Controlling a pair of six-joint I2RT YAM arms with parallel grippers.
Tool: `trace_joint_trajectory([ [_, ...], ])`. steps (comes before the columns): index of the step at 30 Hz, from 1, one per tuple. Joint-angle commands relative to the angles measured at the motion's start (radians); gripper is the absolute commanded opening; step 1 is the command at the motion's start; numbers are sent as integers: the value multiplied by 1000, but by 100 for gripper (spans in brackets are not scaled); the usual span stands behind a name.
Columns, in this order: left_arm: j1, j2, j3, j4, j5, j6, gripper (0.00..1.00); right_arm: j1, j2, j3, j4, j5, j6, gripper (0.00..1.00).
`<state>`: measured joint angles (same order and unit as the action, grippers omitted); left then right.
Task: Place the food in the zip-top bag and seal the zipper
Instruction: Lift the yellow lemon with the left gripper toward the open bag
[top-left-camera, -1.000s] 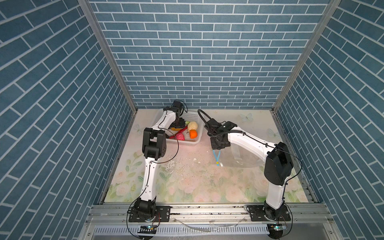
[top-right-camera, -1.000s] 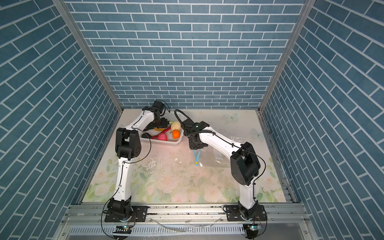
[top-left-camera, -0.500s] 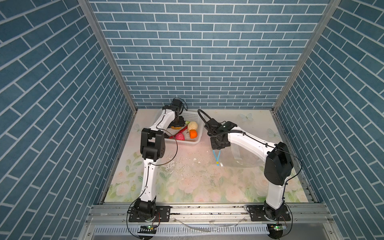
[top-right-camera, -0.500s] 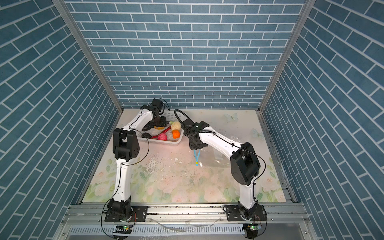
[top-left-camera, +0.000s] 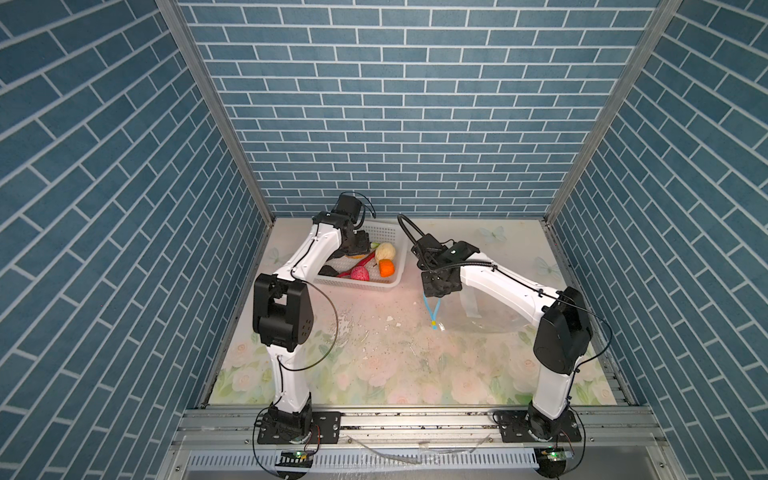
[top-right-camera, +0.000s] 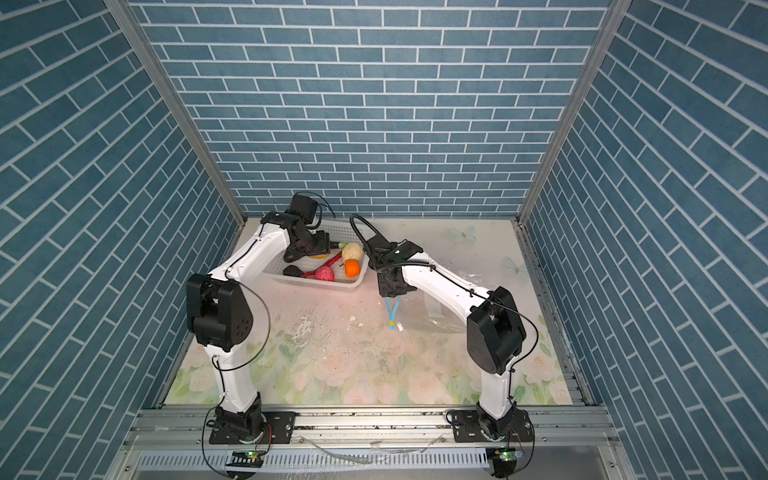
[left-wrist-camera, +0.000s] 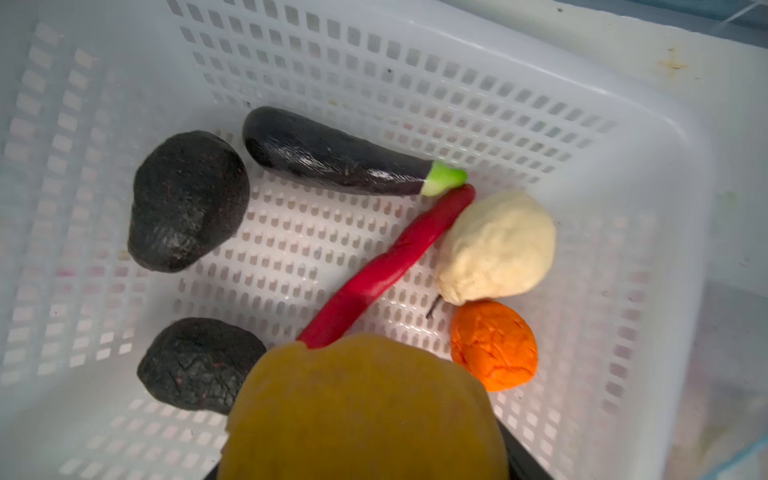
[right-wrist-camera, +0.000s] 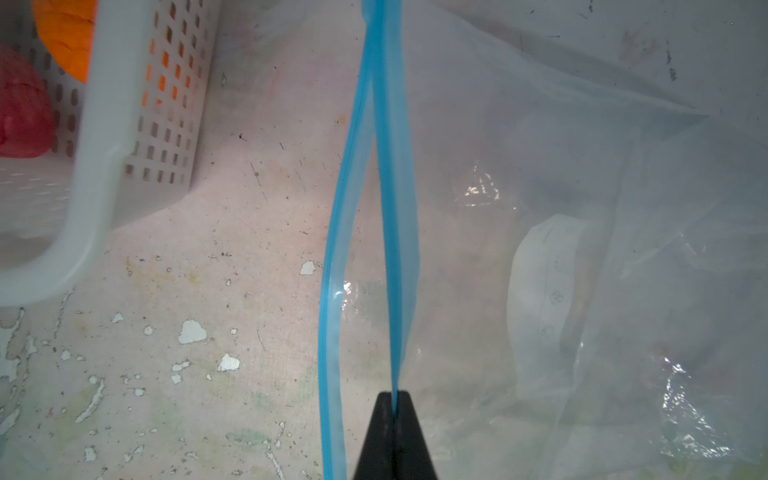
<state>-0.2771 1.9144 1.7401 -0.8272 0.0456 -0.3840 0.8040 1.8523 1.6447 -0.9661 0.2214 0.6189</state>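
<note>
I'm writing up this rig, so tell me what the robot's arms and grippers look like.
The left arm and right arm have white shells, bulky black joint housings and thin black cables. The left gripper and right gripper are black; the right's fingertips taper to a wedge.

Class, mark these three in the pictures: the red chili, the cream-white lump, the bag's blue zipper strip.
red chili (left-wrist-camera: 390, 266): left wrist view, middle of its body.
cream-white lump (left-wrist-camera: 498, 249): left wrist view, centre of its surface.
zipper strip (right-wrist-camera: 397, 208): right wrist view, midway along the blue band.
</note>
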Motion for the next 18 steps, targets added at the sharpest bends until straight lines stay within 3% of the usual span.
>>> trace_joint_trajectory([
  [1,-22,-101,-105,85,106,-42,70,-7,-57,18,22,-27,-32,0],
  [12,-123,-400,-490,405,414,-67,63,-17,-146,-48,66,-123,-45,0],
  [18,-165,-525,-648,642,454,-75,62,-22,-175,-91,103,-169,-44,0],
])
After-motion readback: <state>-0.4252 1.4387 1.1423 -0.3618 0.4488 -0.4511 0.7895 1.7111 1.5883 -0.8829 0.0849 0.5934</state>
